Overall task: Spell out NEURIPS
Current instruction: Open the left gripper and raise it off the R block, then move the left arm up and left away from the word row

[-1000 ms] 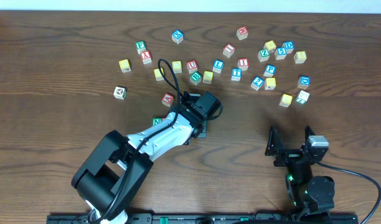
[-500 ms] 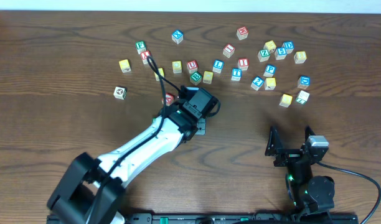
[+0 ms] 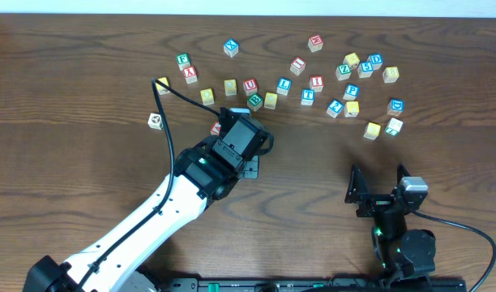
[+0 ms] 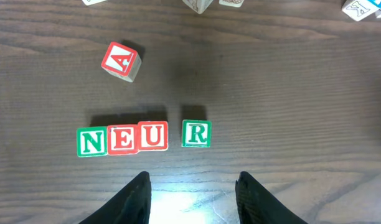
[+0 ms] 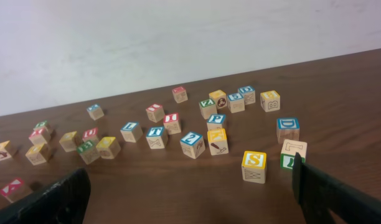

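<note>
Under the left wrist camera: green N (image 4: 92, 142), red E (image 4: 122, 138), red U (image 4: 152, 135) and green R (image 4: 196, 134) lie in one row on the table (image 4: 302, 93)
Row axis: long axis runs left to right across the left wrist view; the R end sits slightly higher in the picture; the row reads N-E-U-R
Letter faces: turned up toward the camera; letter tops point away from the fingers
Spacing: N, E and U touch side to side; R lies just beside U, with a narrow gap between them
Left gripper (image 4: 193, 180): fingers spread, nothing between them; tips on the near side of the row, clear of the cubes
Right gripper (image 5: 190, 177): spread wide, empty; well apart from the row
Yellow S (image 5: 254, 167): among the scattered cubes, near the right gripper; its S reads upright from the right wrist camera
Red A (image 4: 121, 60): tilted; near the row, beyond N and E, not touching
Overhead view: row hidden beneath the left arm (image 3: 151, 219)
</note>
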Controlling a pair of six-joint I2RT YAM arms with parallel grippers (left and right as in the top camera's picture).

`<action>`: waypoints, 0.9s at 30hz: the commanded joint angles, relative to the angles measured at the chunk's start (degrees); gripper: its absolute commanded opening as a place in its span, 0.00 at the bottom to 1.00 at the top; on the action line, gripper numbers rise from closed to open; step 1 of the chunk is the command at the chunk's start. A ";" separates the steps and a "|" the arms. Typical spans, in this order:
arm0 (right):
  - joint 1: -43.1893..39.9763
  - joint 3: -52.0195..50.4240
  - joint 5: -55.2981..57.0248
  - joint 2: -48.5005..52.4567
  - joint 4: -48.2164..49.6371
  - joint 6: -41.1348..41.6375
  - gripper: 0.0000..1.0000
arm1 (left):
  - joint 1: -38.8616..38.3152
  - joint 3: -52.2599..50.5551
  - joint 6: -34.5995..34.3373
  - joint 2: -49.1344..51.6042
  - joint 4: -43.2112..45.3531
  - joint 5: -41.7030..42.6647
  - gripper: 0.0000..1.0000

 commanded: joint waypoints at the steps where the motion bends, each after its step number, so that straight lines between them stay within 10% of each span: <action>1: -0.17 -0.04 -0.11 -0.13 -0.24 0.48 0.99 | -0.11 1.11 1.60 -0.46 -0.15 -0.96 0.44; 27: -0.17 -0.04 -0.11 -0.13 -0.24 0.48 0.99 | 0.00 1.14 2.23 -0.44 0.28 -0.98 0.54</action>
